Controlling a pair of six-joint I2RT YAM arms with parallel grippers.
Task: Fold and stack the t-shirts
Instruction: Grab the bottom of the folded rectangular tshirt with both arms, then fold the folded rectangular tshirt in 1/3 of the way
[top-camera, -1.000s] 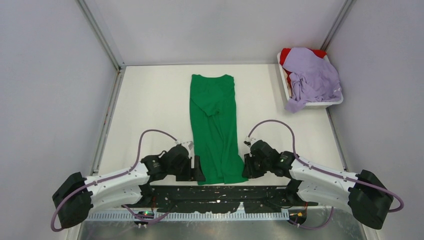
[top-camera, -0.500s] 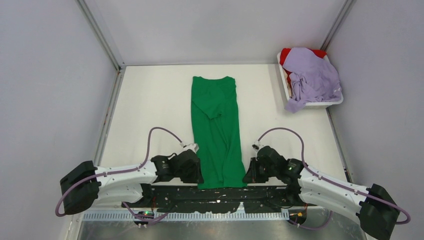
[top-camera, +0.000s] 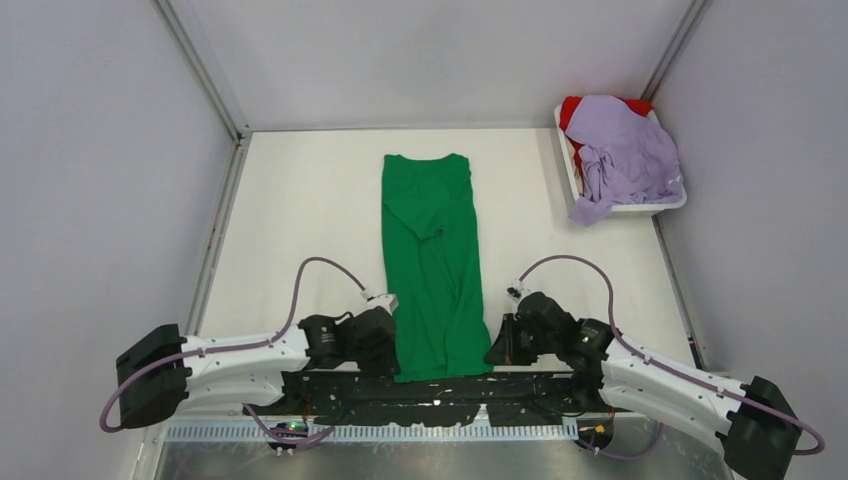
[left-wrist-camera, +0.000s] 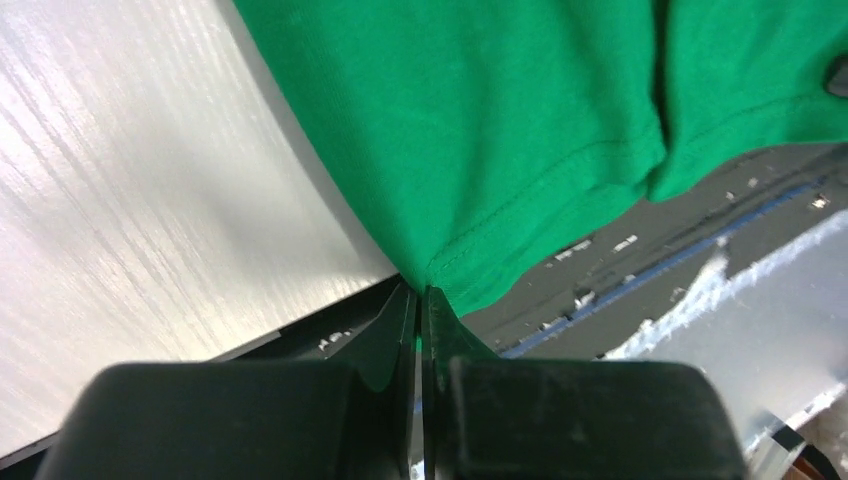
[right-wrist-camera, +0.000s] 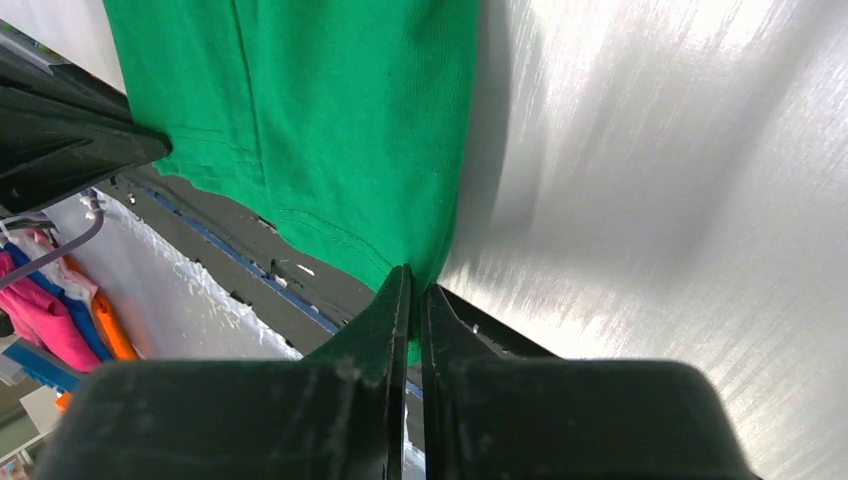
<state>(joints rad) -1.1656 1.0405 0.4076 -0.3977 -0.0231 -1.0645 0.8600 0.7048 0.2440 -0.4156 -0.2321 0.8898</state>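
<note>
Green t-shirt (top-camera: 432, 265) hem corners pinched between fingers (left-wrist-camera: 385, 340)

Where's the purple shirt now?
Top view, far right: the pale purple cloth shirt lies crumpled in the white rectangular tray, atop a red cloth shirt.

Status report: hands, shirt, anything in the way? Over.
Hands: left hand shut on green shirt, near-left corner; right hand shut on near-right corner. Shirt flat, folded lengthwise. Nothing in the way; purple shirt and red shirt in tray, far right.
</note>
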